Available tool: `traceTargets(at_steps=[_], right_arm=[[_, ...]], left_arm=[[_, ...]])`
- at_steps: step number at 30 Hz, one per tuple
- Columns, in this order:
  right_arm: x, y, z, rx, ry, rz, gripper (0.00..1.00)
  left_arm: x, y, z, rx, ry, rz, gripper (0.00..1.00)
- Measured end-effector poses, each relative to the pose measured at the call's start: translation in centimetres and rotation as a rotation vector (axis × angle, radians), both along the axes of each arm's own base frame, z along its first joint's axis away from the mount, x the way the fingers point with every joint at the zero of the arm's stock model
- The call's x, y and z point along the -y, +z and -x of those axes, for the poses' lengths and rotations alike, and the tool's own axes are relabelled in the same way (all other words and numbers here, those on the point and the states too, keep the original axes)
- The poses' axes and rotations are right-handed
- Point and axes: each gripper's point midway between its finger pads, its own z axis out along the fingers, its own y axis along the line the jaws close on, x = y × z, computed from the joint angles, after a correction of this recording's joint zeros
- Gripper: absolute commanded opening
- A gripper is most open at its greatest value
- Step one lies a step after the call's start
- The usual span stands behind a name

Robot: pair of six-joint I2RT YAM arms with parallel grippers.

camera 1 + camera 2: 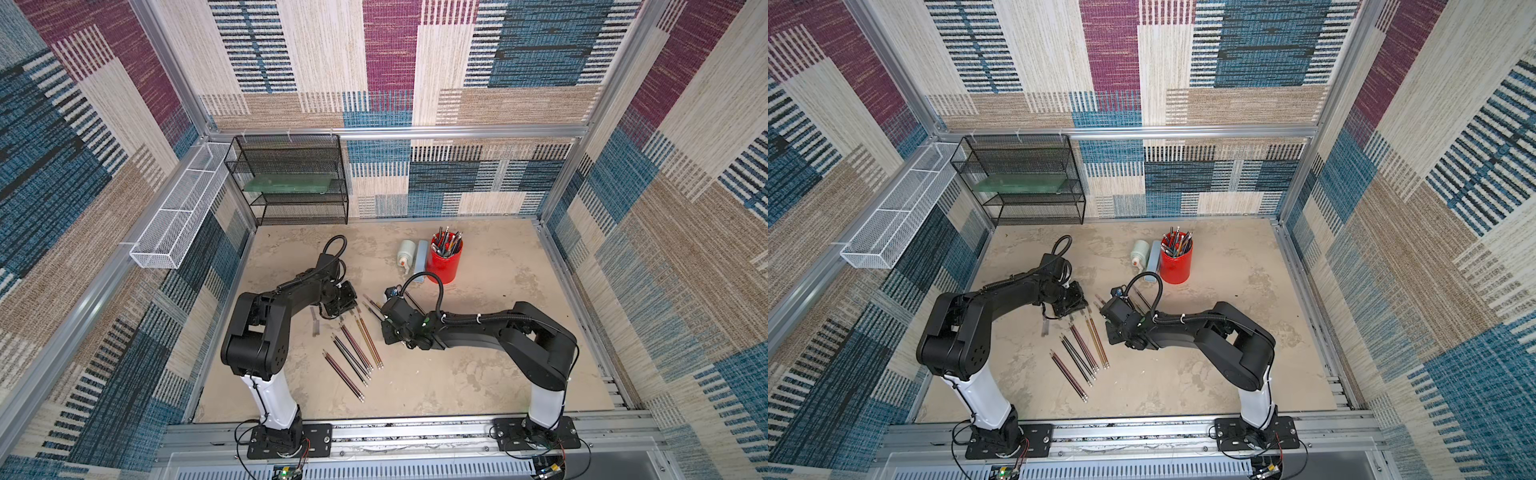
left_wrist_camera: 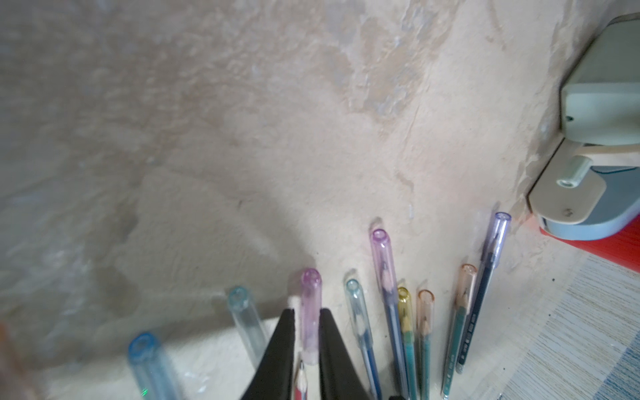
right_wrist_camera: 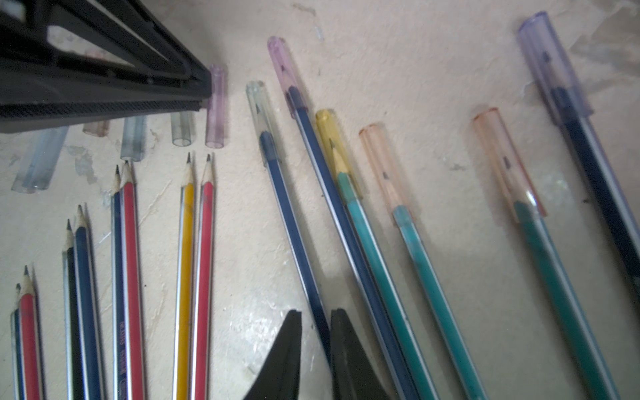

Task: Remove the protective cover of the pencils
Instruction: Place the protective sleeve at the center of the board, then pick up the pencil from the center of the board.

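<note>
Several bare pencils [image 1: 353, 353] [image 1: 1079, 353] lie fanned between my arms, sharpened tips toward a row of pulled-off clear covers [image 3: 133, 136]. My left gripper [image 2: 307, 311] [image 1: 334, 311] is closed around a pink cover [image 2: 310, 304] [image 3: 216, 114], which sits just clear of a red pencil's tip [image 2: 300, 379]. Several more pencils [image 3: 412, 249] still wear tinted covers. My right gripper [image 3: 316, 313] stands astride a dark blue pencil [image 3: 294, 235] with a clear cover [image 3: 259, 114]. Its jaws are slightly wider than the shaft, which runs against one finger.
A red cup [image 1: 445, 257] full of pens stands behind the right arm, with a white bottle [image 1: 406, 253] and a grey-blue block [image 1: 422, 259] lying beside it. A black mesh shelf [image 1: 291, 178] and a white wire basket [image 1: 178, 216] sit at the back left.
</note>
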Motion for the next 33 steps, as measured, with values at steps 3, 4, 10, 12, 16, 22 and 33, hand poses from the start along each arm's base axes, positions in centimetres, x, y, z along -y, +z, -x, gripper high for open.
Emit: traceTargets(at_steps=[3,4,10,12,16,22,33], right_arm=[[0.0,-0.2,0.0,-0.003,0.0,0.005,0.22],[0.0,-0.3,0.0,-0.004,0.0,0.006,0.22],[-0.2,-0.6,-0.2,-0.007,-0.001,0.009,0.22],[-0.3,-0.8,-0.3,-0.008,-0.001,0.011,0.22],[-0.8,-0.8,-0.5,-0.005,0.006,0.005,0.21],[-1.6,-0.8,-0.4,-0.003,0.018,0.0,0.21],[-1.7,-0.9,0.3,0.015,0.021,0.05,0.23]], left_arm=[[0.0,0.0,0.0,0.0,0.0,0.0,0.11],[0.0,0.0,0.0,0.0,0.0,0.0,0.11],[0.0,0.1,0.1,0.002,0.0,-0.001,0.1],[-0.1,0.4,0.2,0.01,0.0,0.001,0.1],[-0.5,1.1,0.7,0.035,0.009,-0.013,0.1],[-0.7,2.6,1.1,0.097,0.013,-0.003,0.1],[-3.2,7.9,3.0,0.356,0.104,-0.033,0.32]])
